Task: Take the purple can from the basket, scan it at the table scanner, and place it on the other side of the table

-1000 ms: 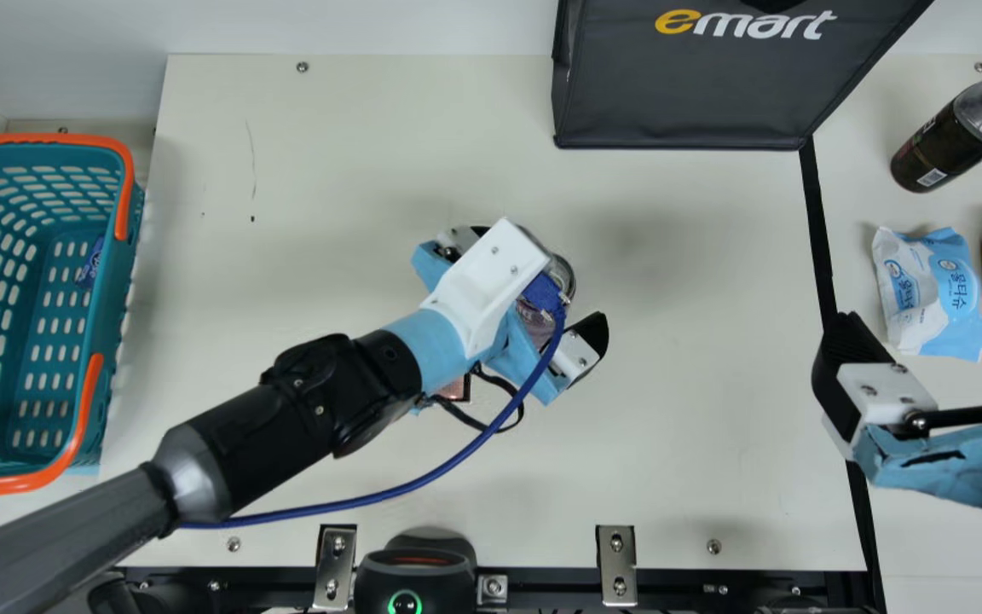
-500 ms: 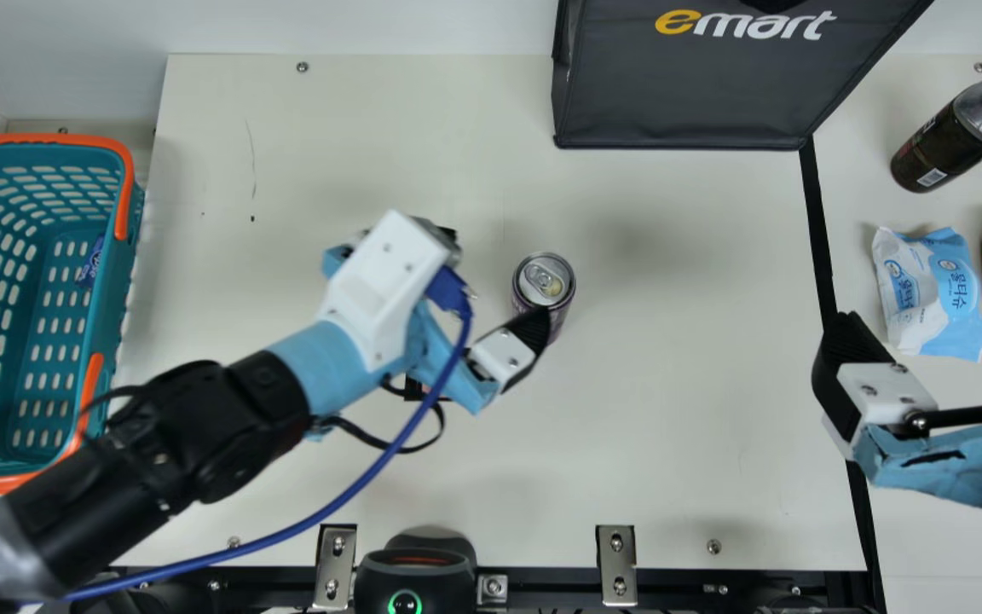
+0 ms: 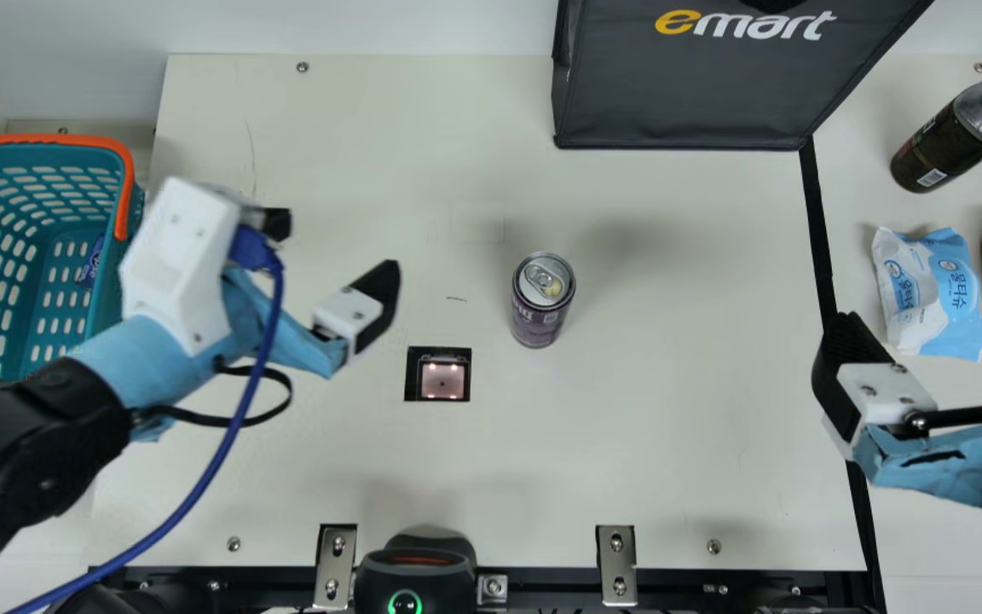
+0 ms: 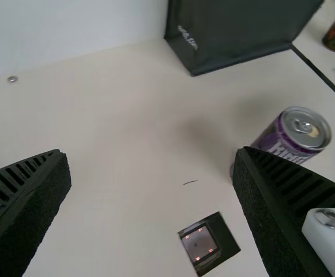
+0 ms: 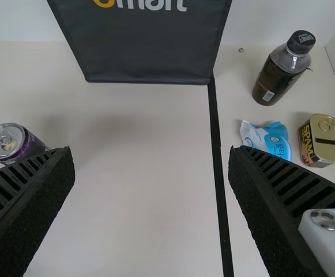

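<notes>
Roughly midway between the far and near edges of the table (image 3: 687, 426), the purple can (image 3: 540, 317) stands upright, its long axis vertical and its lidded end pointing straight up. It stands to the right of the scanner window (image 3: 442, 382) and a little nearer the far edge, just apart from it. Over the left part, close to the basket (image 3: 1, 277) at the left edge, the left tool (image 3: 333, 247) hangs with its fingers spread wide and nothing between them. Towards the right edge, the right tool (image 3: 930, 333) is also wide open, holding nothing, well apart from the can.
</notes>
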`<state>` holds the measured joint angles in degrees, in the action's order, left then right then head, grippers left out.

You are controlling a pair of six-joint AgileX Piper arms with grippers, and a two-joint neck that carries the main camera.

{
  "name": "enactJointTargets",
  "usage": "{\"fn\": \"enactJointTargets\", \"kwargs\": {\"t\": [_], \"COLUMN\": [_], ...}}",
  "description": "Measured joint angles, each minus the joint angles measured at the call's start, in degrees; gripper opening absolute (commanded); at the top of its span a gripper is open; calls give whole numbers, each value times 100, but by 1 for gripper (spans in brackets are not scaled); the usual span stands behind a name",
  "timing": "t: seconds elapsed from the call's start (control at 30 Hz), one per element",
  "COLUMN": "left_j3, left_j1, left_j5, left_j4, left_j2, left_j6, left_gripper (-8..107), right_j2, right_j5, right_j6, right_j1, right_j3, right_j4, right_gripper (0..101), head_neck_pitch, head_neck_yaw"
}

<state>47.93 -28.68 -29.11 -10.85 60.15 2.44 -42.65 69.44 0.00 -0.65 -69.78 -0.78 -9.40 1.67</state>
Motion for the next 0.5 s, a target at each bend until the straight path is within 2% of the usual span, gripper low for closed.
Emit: {"fn": "enactJointTargets", "kwargs": {"t": [0.5], "left_j3": [153], "left_j1": [1733], "left_j5": [-1391], "left_j4": [-349], "left_j2": [-969], "left_j6": [510], "left_gripper": [90], "right_j2": [0], "right_j5": [0], "right_j6": [0], "right_j1": [0], "right_j3": [0], "right_j4": [0], "right_gripper": [95], "head_neck_pitch": [9], "head_neck_yaw": [0]}}
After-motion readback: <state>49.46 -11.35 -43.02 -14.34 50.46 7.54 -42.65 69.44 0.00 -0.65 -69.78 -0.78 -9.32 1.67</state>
